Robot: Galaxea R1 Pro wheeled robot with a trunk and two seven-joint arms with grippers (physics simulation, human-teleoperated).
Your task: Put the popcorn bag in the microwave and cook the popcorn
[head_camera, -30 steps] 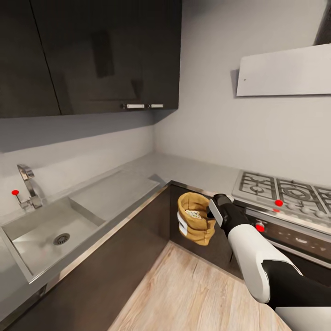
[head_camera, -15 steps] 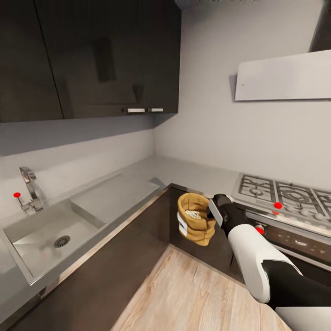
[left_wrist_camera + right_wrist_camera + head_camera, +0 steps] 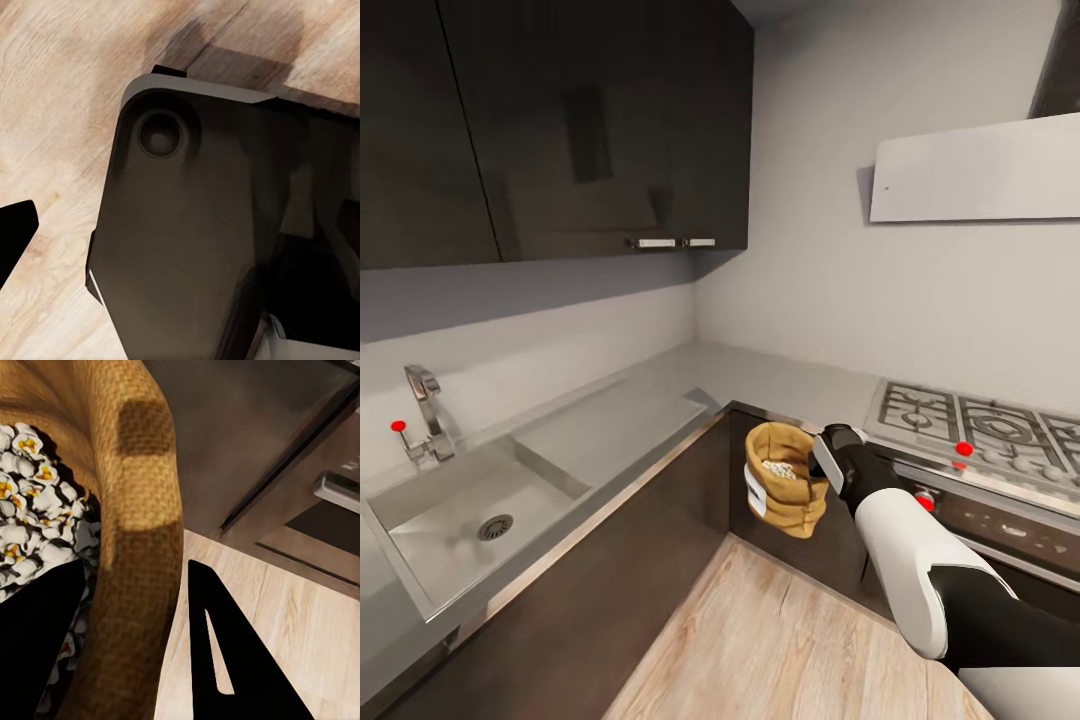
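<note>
The mustard-yellow popcorn bag (image 3: 788, 490) hangs in the air in front of the dark corner cabinet, just below the countertop (image 3: 760, 372) edge. My right gripper (image 3: 821, 462) is shut on its rolled rim. In the right wrist view the bag's woven rim (image 3: 142, 510) sits between the two black fingers (image 3: 217, 645), with my right gripper (image 3: 135, 570) clamped on it. White puffed popcorn (image 3: 37, 510) with yellow centres fills the bag. The microwave is out of view. One dark fingertip (image 3: 11, 236) of the left gripper shows over the wood floor beside the robot's dark base (image 3: 195, 225).
A gas hob (image 3: 970, 420) with red-marked knobs lies right of the bag, a dark oven front (image 3: 1010, 520) below it and a flat white hood (image 3: 975, 170) above. A steel sink (image 3: 460, 505) with tap is at left. Dark wall cabinets (image 3: 560, 120) hang overhead. Light wood floor (image 3: 780, 640) lies below.
The whole picture has slid down a little, so the head camera has tilted up. The bag stays held in my right gripper at the same spot in front of the cabinet.
</note>
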